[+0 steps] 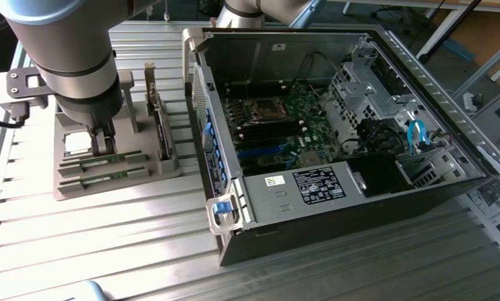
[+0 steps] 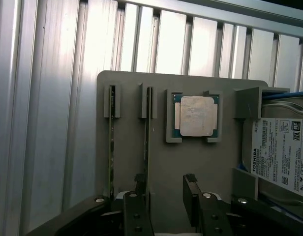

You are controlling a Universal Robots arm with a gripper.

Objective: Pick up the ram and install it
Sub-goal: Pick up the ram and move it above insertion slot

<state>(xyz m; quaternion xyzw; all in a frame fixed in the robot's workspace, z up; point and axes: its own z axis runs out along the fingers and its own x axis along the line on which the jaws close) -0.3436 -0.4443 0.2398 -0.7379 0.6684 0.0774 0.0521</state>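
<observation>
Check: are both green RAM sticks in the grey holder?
In: thin green RAM stick and its twin stand edgewise in the grey slotted holder.

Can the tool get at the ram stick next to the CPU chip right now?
Probably yes. The tool hangs open over the gray holder, and the ram stick beside the CPU chip stands on edge, uncovered, its end just inside one finger.
</observation>
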